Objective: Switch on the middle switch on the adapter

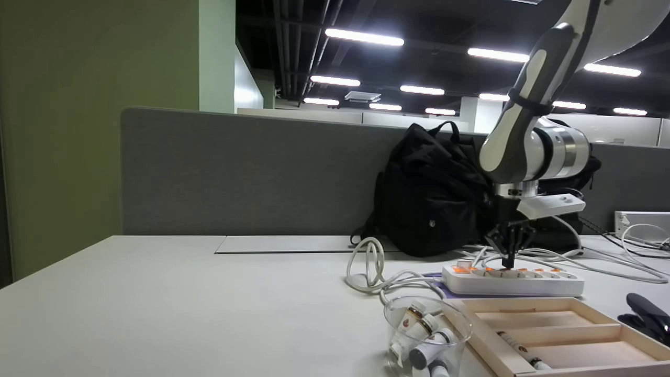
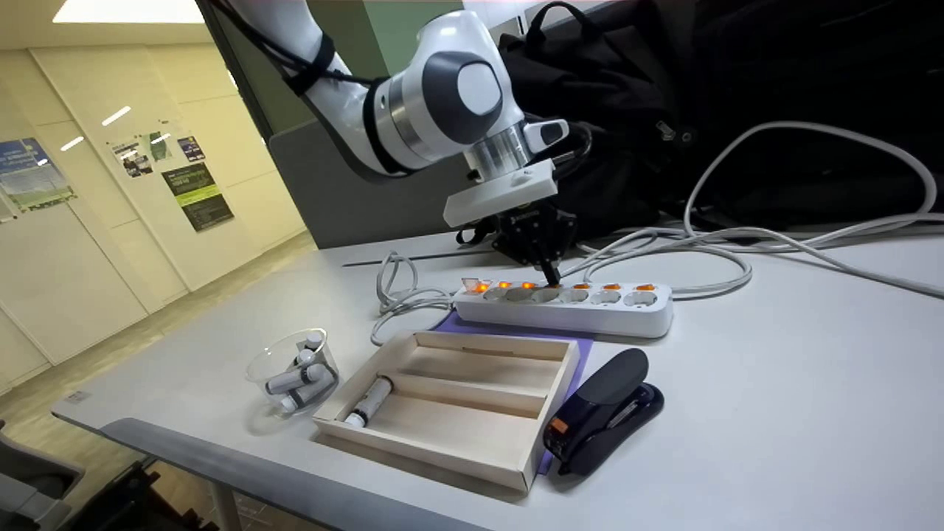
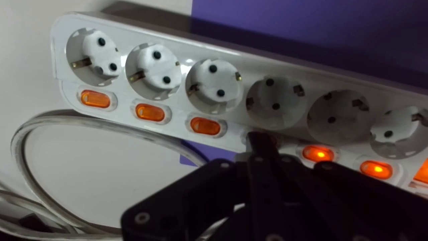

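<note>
No lettering could be read. Print on the posters (image 2: 198,198) and tube labels (image 1: 407,320) was too small or blurred.

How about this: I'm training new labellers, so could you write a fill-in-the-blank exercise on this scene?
The adapter has ____ sockets.
In the wrist view, three unlit switches show to the ____ of the tool.
The number of tubes lying in the wooden tray is ____.
A black ____ lies beside that tray.
Missing words: six; left; one; stapler.
</note>
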